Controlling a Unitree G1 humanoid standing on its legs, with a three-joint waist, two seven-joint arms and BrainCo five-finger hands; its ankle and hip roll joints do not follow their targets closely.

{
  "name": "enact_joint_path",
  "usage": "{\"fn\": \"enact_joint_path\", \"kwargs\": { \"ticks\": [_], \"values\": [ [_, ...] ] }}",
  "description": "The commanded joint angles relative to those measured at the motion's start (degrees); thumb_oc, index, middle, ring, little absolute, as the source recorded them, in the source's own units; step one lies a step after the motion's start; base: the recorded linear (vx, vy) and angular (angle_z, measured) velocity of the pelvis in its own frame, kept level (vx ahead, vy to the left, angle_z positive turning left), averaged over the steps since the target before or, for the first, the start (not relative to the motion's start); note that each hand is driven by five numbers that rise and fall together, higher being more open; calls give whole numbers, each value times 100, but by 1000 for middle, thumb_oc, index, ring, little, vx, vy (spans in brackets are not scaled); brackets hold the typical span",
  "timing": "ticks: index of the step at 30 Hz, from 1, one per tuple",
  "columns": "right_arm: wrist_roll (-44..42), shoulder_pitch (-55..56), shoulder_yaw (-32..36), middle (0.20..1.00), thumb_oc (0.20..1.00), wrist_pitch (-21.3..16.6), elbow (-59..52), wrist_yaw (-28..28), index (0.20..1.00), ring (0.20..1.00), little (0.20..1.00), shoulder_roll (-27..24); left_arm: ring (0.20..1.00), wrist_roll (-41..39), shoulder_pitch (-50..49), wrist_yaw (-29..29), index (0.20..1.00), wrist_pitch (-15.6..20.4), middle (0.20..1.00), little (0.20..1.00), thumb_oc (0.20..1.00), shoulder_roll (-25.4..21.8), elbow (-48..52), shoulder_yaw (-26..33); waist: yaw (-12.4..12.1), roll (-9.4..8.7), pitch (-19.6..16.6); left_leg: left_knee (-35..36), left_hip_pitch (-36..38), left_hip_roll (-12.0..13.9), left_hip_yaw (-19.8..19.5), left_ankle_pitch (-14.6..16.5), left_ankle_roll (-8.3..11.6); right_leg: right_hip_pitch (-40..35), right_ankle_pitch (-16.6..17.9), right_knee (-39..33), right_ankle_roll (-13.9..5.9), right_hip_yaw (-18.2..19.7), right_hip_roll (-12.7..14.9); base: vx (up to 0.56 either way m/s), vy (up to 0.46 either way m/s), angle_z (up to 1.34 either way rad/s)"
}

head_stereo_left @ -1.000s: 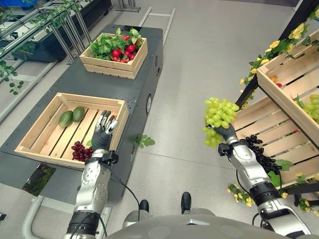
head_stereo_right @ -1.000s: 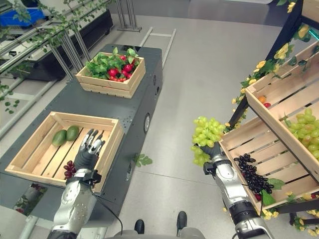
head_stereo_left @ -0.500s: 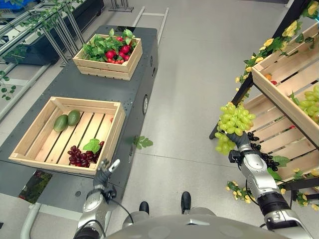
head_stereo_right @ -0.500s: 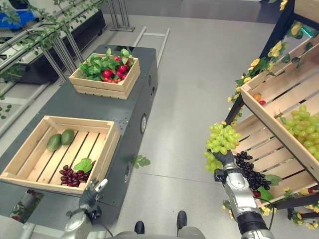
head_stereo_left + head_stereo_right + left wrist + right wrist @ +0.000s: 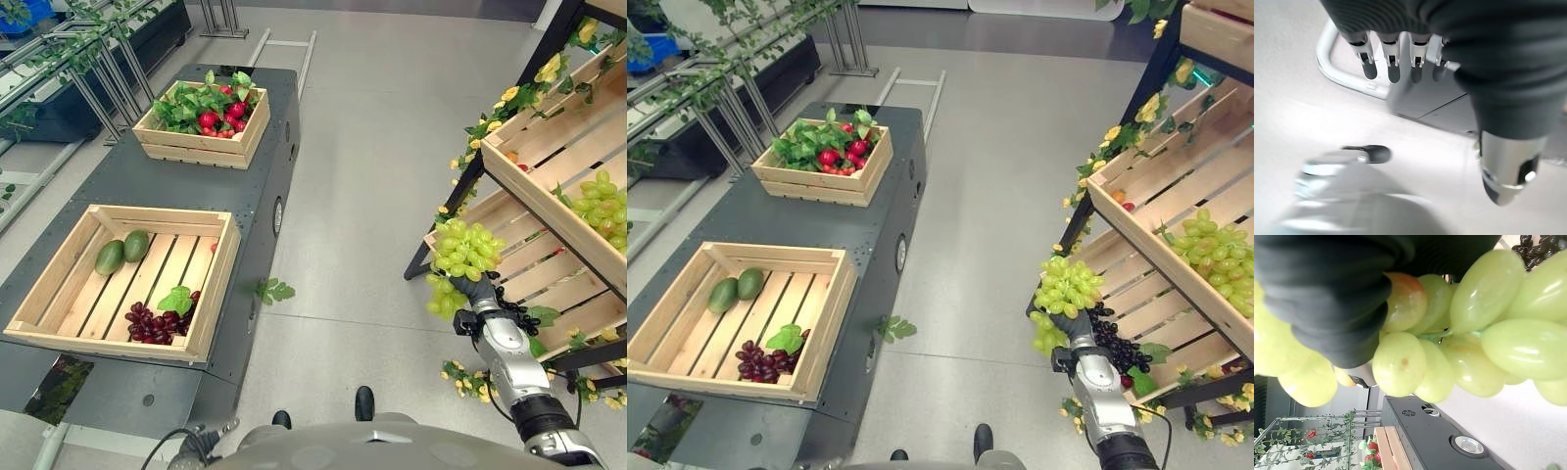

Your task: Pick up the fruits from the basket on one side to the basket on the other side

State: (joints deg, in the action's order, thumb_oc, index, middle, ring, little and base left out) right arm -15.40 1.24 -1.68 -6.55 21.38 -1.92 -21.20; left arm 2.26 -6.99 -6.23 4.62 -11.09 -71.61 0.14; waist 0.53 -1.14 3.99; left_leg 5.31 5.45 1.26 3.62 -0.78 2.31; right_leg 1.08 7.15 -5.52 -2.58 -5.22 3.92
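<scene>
My right hand (image 5: 488,317) is shut on a bunch of green grapes (image 5: 458,262), held up in front of the lower shelf crate (image 5: 1136,294) on the right. In the right wrist view the green grapes (image 5: 1459,328) crowd against the dark cover. Dark grapes (image 5: 1113,343) lie in that lower crate. On the dark table at the left, the near wooden crate (image 5: 61,338) holds two green fruits (image 5: 121,251) and a bunch of dark red grapes (image 5: 157,323) with a leaf. My left hand (image 5: 1393,64) hangs low beside the table base, open and holding nothing.
A far crate (image 5: 191,149) of radishes and leafy greens stands on the table's back end. The upper shelf crate (image 5: 534,196) holds more green grapes (image 5: 600,202). Yellow flowers trim the shelf frame. A loose green leaf (image 5: 274,290) lies on the grey floor between table and shelf.
My left hand has drawn back from the near crate and dropped low beside the table. The view has shifted. My right hand still holds the green grapes by the shelf.
</scene>
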Motion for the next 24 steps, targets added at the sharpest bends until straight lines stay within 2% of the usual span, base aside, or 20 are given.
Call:
{"fn": "enact_joint_path", "kwargs": {
  "ticks": [1, 10, 18, 20, 24],
  "values": [
    [-185, -270, 284, 200, 200, -490, -711, -103, 200, 200, 200, -98, 1000, 355, 317, -116, 1000, 75, 1000, 1000, 1000, 2, -175, -110, -36, -136, -91, -31, -132, -414, -225, 323, -297, -281, -299, 107, -598, -132, 313, 7, 2, 4],
    [-212, -180, 362, 200, 200, -480, -699, -174, 200, 200, 200, -83, 1000, 399, 401, -178, 1000, 71, 1000, 1000, 1000, 39, -38, -281, 11, -143, -79, -33, -14, -451, -231, 374, -344, -328, -345, 223, -617, -144, 351, 0, 13, 0],
    [-214, -157, 482, 200, 200, -461, -776, -285, 200, 200, 200, -104, 1000, 525, 612, -240, 1000, 89, 1000, 1000, 1000, -146, 254, -462, 146, -141, 138, -36, -100, -492, -159, 327, -433, 105, -385, 796, -671, 55, 397, -39, 65, -3],
    [-217, -207, 473, 200, 200, -477, -805, -324, 200, 200, 200, -91, 1000, 578, 704, -281, 1000, 97, 1000, 1000, 1000, -196, 319, -520, 202, -122, 325, -33, -173, -475, -102, 283, -468, 443, -408, 1119, -679, 116, 350, -96, 71, -15],
    [-254, -260, 417, 200, 200, -496, -834, -368, 200, 200, 200, -35, 1000, 708, 658, -330, 1000, 48, 1000, 1000, 1000, -201, 245, -530, 140, -184, 318, -31, -184, -422, 150, 310, -418, 532, -375, 1011, -575, -360, 260, 2, 10, -42]
  ]
}}
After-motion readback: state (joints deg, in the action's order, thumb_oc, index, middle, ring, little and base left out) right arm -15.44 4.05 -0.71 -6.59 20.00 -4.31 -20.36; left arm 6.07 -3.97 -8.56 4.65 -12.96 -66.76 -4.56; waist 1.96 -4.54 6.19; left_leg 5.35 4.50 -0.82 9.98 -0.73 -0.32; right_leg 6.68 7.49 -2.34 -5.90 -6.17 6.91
